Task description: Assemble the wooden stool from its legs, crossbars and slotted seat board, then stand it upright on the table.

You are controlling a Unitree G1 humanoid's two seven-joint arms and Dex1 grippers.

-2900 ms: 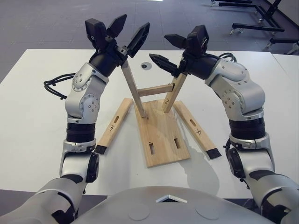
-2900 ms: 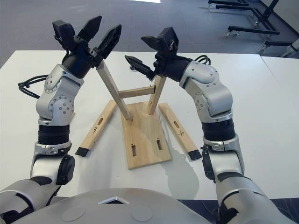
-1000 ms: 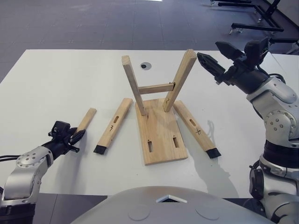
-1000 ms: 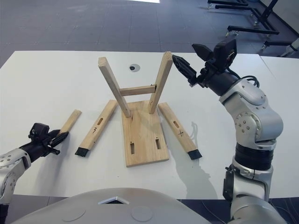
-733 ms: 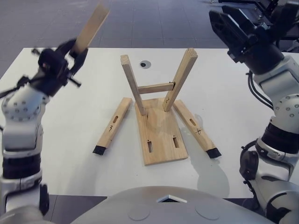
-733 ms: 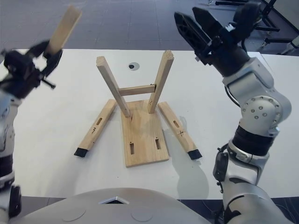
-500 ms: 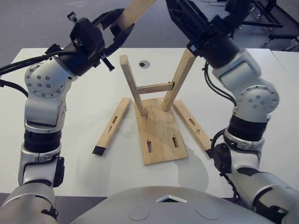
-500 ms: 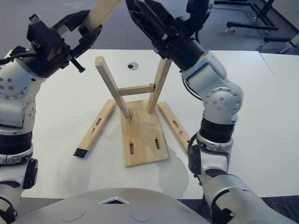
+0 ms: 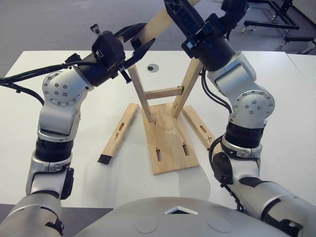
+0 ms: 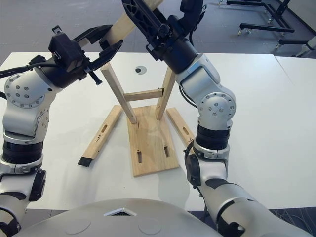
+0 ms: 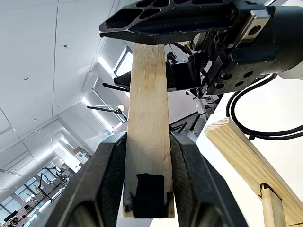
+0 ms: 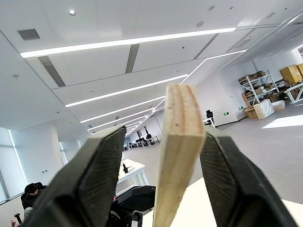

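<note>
- Left eye view: the left gripper [image 9: 133, 42] is clamped on the lower end of a wooden leg [image 9: 157, 23], which it holds slanting high above the counter [image 9: 276, 98].
- The right gripper [image 12: 165, 137] straddles that leg's upper end with its fingers spread, and a gap shows on one side.
- The seat board [image 9: 170, 148] lies flat on the counter. Its two far slots hold standing legs [image 9: 140, 91] that lean outward and are joined by a crossbar [image 9: 163, 93].
- Two spare legs [image 9: 118, 132] lie flat, one on either side of the board.
</note>
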